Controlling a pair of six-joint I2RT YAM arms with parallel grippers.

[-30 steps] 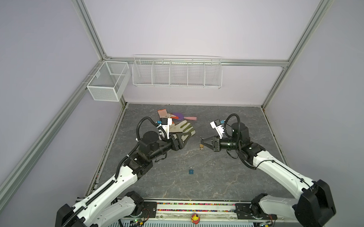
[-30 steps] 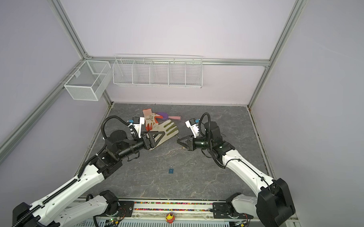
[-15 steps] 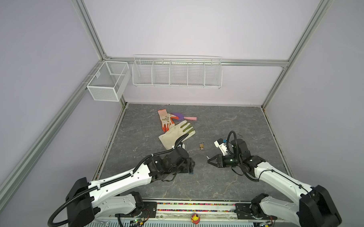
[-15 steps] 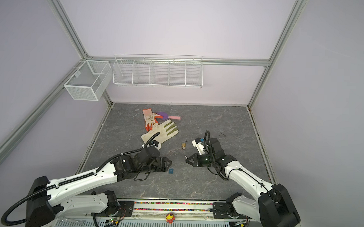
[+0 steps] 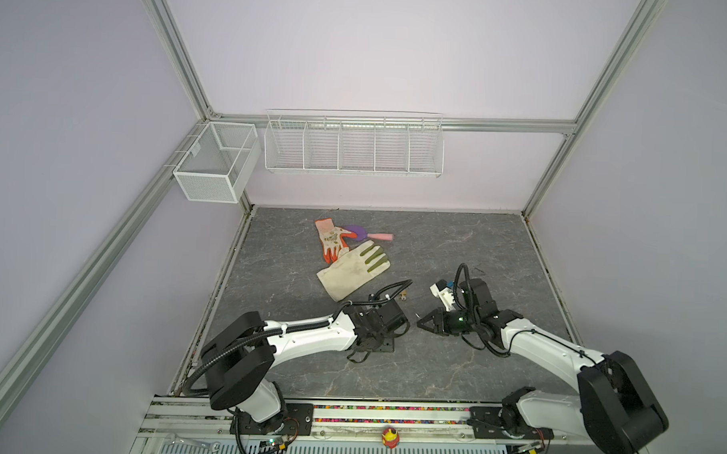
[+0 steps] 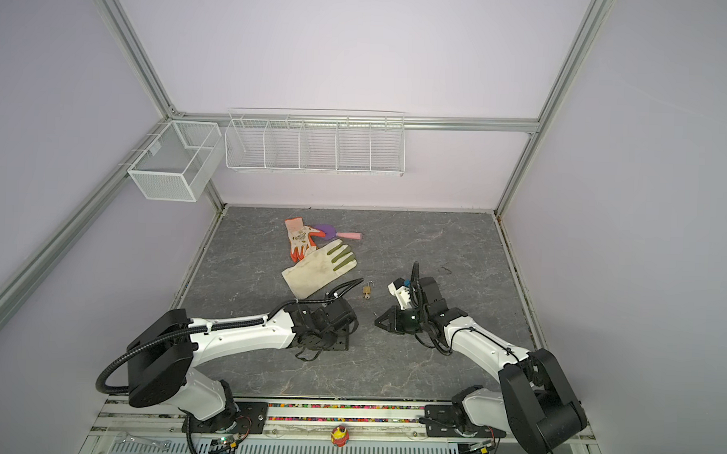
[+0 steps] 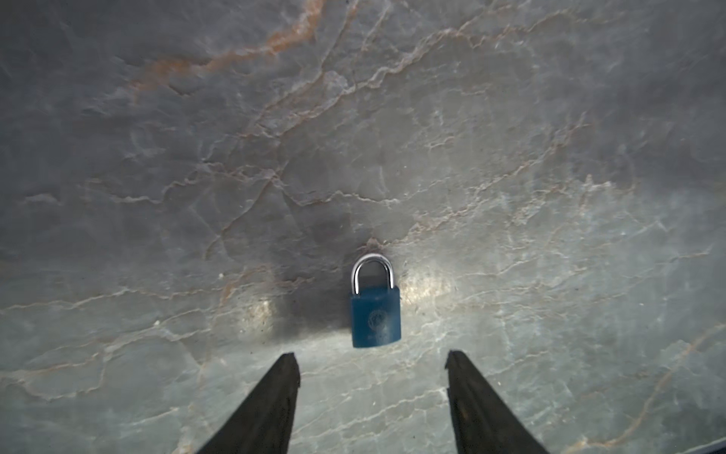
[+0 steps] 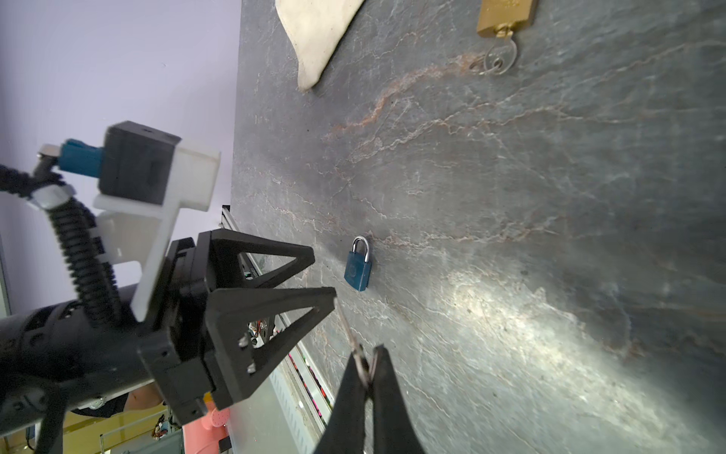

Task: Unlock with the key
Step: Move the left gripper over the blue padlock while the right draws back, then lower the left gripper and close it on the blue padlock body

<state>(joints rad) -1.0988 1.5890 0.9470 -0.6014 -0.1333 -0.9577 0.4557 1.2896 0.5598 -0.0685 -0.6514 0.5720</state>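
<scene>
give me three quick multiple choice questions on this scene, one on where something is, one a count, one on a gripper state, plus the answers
1. The blue padlock is:
A. lying flat on the table, just ahead of the open left gripper
B. clamped between that gripper's fingers
C. hanging by its shackle

2. How many padlocks lie on the table?
A. one
B. two
C. four

3. The right gripper is:
A. wide open
B. shut on a thin metal key
C. shut on the blue padlock

Answers:
1 A, the left wrist view shows it lying free beyond the spread fingertips.
2 B, the right wrist view shows the blue one and a brass padlock.
3 B, the right wrist view shows the fingertips pinched together on the key.
</scene>
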